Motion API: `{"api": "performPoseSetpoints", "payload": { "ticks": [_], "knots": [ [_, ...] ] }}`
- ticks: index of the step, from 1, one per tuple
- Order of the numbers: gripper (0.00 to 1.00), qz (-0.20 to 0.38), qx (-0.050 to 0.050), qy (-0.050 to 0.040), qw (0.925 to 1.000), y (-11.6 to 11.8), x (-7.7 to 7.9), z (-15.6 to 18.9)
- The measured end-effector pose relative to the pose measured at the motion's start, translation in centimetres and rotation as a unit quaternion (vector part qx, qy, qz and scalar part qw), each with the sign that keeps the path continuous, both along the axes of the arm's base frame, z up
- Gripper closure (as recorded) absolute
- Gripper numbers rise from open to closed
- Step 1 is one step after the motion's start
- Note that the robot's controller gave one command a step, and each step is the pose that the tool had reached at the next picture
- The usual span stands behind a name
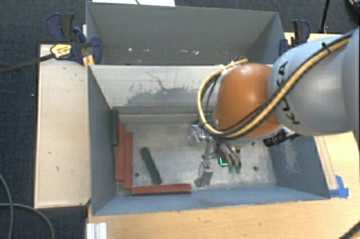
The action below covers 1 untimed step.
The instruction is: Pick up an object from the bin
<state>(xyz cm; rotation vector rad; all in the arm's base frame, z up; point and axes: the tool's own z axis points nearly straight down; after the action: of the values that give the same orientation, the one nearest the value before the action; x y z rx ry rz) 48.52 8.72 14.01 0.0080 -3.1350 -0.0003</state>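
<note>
Against the bin's (185, 202) front wall lies a red bar (161, 189), flush, likely awkward to grip. Dark green stick (151, 166) lies loose just behind it. Gripper (210, 169) hangs low by the bar's right end; jaw state unreadable.

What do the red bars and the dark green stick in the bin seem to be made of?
Red bars: probably painted wood or plastic; matte, flat faces, straight edges. Green stick: likely the same; dull surface, no shine.
</note>
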Motion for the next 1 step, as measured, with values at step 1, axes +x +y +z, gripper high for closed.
{"api": "performPoseSetpoints", "payload": {
  "ticks": [1],
  "knots": [
    [0.0,-0.061,0.001,-0.0056,0.9981,1.84,-0.74,-7.08]
  ]
}}
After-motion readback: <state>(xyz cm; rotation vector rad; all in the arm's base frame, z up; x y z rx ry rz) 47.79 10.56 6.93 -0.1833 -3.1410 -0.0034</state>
